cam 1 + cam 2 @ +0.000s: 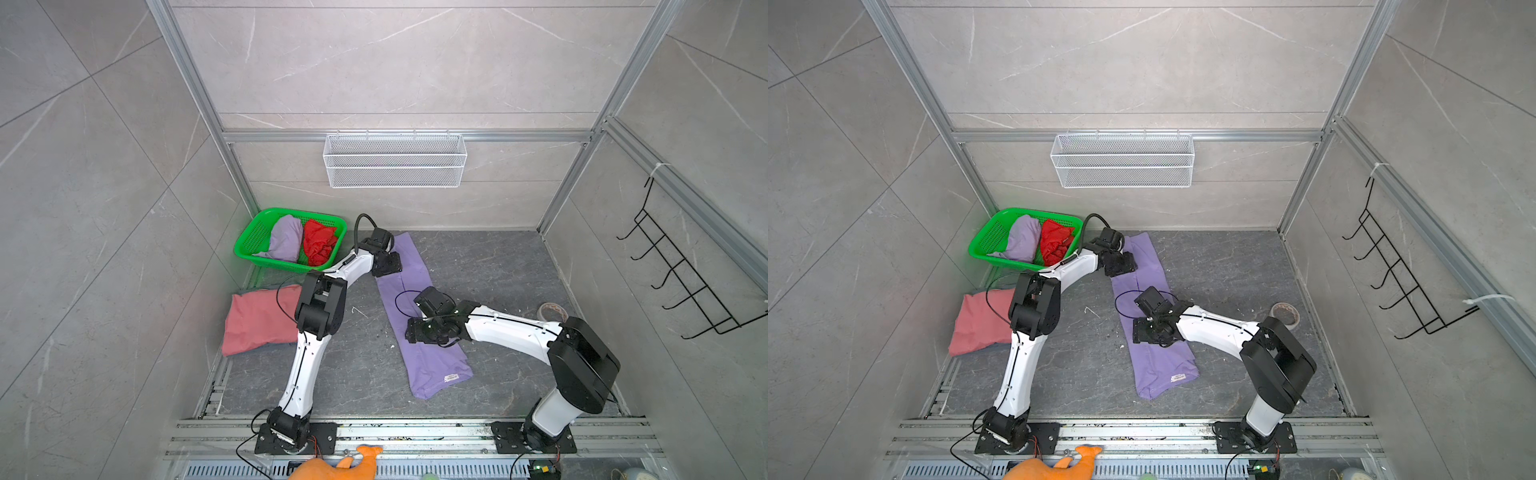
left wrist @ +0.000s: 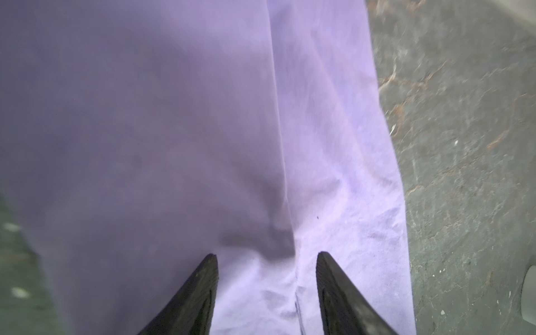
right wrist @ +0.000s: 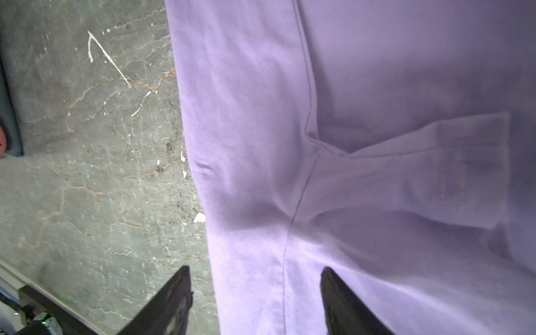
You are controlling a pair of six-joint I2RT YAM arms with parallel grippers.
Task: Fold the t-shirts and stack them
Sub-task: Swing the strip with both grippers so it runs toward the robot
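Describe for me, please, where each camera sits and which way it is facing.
Top views: high above the arm bases, looking down on the whole table; the left arm and right arm both show.
Left wrist: on the left arm, looking past the open left gripper onto the lavender t-shirt.
Right wrist: on the right arm, looking past the open right gripper at the t-shirt's edge and table.
Shared: all four show that lavender t-shirt.
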